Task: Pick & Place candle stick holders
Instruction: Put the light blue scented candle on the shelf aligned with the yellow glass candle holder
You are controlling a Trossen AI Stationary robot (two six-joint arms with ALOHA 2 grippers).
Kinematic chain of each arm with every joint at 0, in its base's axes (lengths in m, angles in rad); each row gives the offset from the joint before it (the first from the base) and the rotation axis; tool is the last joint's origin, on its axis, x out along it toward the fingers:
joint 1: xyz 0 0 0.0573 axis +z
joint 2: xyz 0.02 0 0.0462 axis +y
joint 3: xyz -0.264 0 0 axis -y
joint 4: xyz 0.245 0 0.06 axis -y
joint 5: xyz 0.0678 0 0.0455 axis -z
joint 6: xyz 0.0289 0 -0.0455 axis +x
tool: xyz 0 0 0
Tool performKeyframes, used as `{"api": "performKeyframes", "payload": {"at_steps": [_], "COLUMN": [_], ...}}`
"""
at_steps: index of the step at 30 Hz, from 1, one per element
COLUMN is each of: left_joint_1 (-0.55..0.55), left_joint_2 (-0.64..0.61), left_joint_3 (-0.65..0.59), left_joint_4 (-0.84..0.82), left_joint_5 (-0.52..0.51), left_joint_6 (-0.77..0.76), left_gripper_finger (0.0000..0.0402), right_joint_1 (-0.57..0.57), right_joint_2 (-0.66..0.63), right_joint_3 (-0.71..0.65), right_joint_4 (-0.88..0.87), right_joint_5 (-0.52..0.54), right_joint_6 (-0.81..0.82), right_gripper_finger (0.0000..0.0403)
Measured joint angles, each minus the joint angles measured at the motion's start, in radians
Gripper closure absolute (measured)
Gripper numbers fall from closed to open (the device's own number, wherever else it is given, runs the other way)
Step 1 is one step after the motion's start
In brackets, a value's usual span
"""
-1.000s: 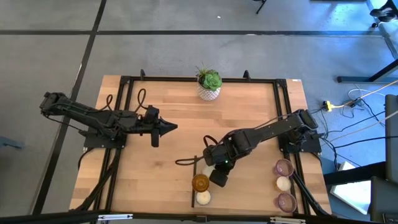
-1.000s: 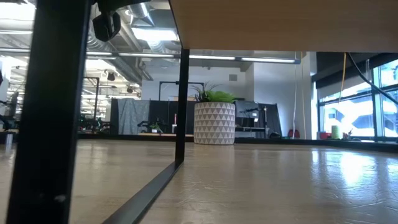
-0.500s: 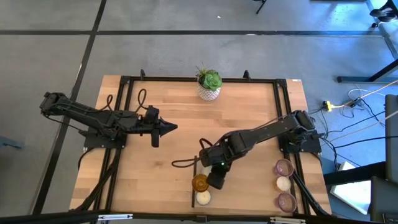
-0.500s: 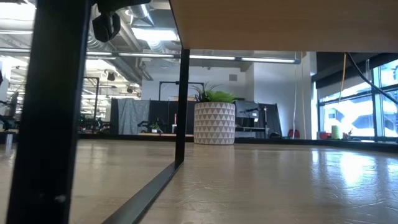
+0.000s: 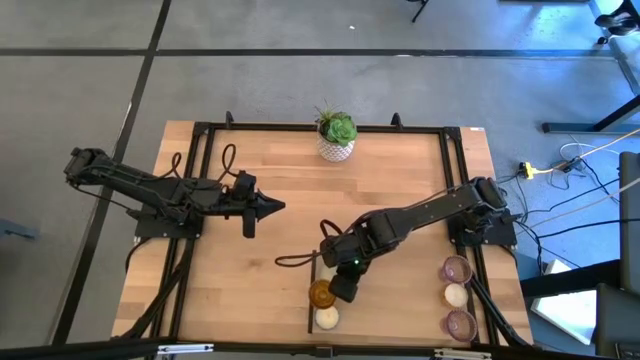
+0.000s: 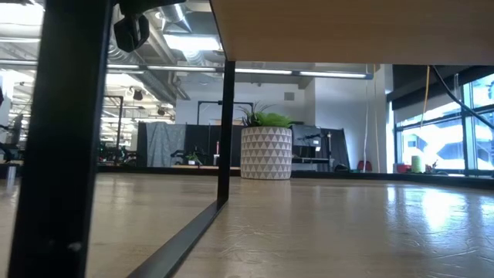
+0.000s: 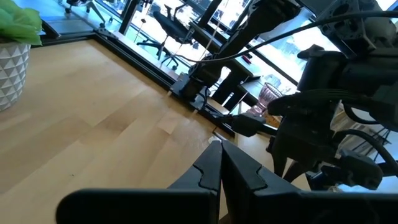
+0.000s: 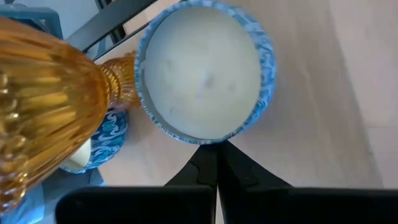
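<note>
Candle holders: we count an amber one (image 5: 321,293) and a cream one (image 5: 327,318) just beside the right claw (image 5: 341,291), fingers pressed together on nothing (a blue-rimmed cream one (image 8: 202,71) just ahead). Three (image 5: 456,294) well apart at the table's right edge. Seemingly midway. Left claw (image 5: 272,206) idle, closed.

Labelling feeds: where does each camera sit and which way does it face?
High: overhead, straight down; both arms, left hand, right hand.
Low: table height, facing the pot; no arm.
Left wrist: across the table at the right arm; own shut fingers.
Right wrist: down onto amber holder and cream holder; own shut fingers.
Shared: pot in high, low, left wrist.
</note>
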Motion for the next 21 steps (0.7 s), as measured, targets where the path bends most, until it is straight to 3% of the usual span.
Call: {"api": "performKeyframes", "payload": {"at_steps": [16, 21], "left_joint_1": [0.0, 0.0], "left_joint_2": [0.0, 0.0], "left_joint_3": [0.0, 0.0], "left_joint_4": [0.0, 0.0], "left_joint_5": [0.0, -0.008], "left_joint_6": [-0.001, 0.031], "left_gripper_finger": [0.0398, 0.0398], "right_joint_1": [-0.002, 0.013], "right_joint_2": [-0.003, -0.022], "right_joint_3": [0.0, 0.022], "right_joint_4": [-0.005, -0.063], "right_joint_5": [0.046, 0.17], "right_joint_6": [-0.031, -0.033], "right_gripper_finger": [0.0403, 0.0403]}}
